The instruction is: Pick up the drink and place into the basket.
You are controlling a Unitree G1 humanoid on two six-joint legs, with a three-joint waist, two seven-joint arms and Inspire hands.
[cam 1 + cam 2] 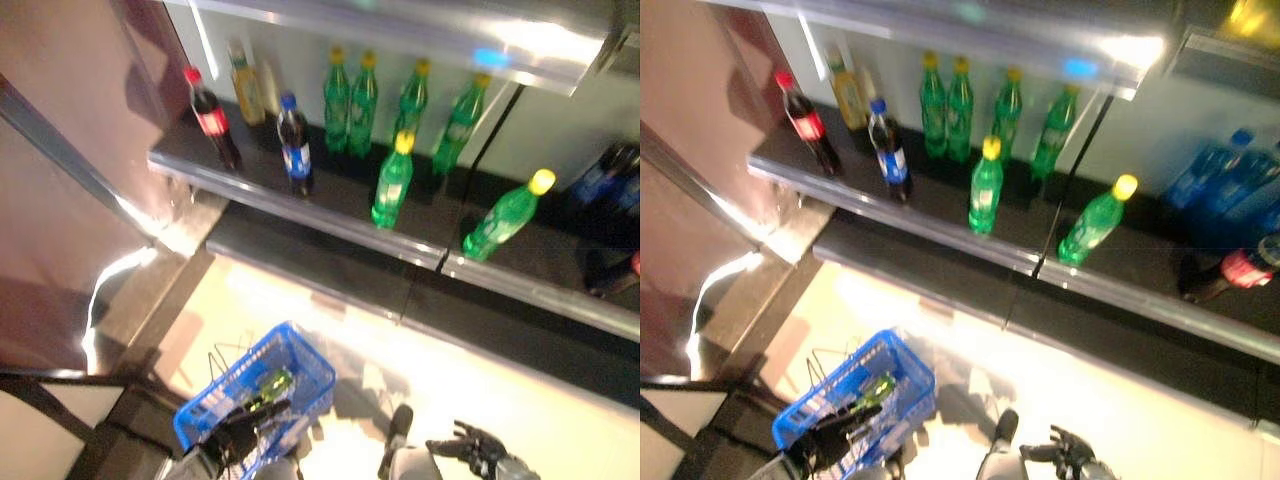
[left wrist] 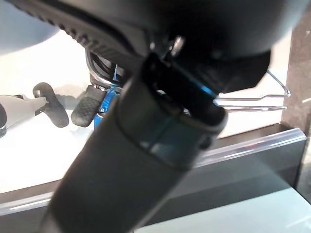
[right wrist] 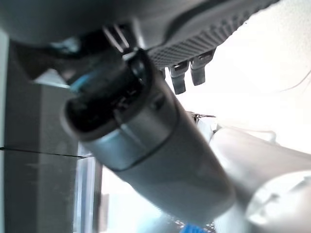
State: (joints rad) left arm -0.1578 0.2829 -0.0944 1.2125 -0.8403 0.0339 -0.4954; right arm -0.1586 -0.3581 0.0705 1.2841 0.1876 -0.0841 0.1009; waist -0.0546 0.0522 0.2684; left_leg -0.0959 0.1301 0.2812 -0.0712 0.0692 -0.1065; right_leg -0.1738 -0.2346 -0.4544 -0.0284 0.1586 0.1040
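The blue basket point(image 1: 312, 372) hangs low at the lower left, held off the floor. A green drink point(image 1: 272, 383) lies inside it. My left hand point(image 1: 235, 432) is shut on the basket's thin wire handles point(image 2: 252, 99). My right hand point(image 1: 476, 446) is low at the bottom right, over the pale floor, with its fingers relaxed and holding nothing. On the dark shelf point(image 1: 330, 205) above stand green bottles with yellow caps point(image 1: 393, 180); one green bottle point(image 1: 508, 218) leans further right.
A red-capped cola bottle point(image 1: 213, 120), a blue-capped cola bottle point(image 1: 294, 145) and a yellow drink point(image 1: 247, 85) stand at the shelf's left. Blue bottles point(image 1: 1225, 180) stand at the far right. A metal shelf point(image 1: 420, 35) runs overhead. A brown wall panel point(image 1: 70, 150) is on the left.
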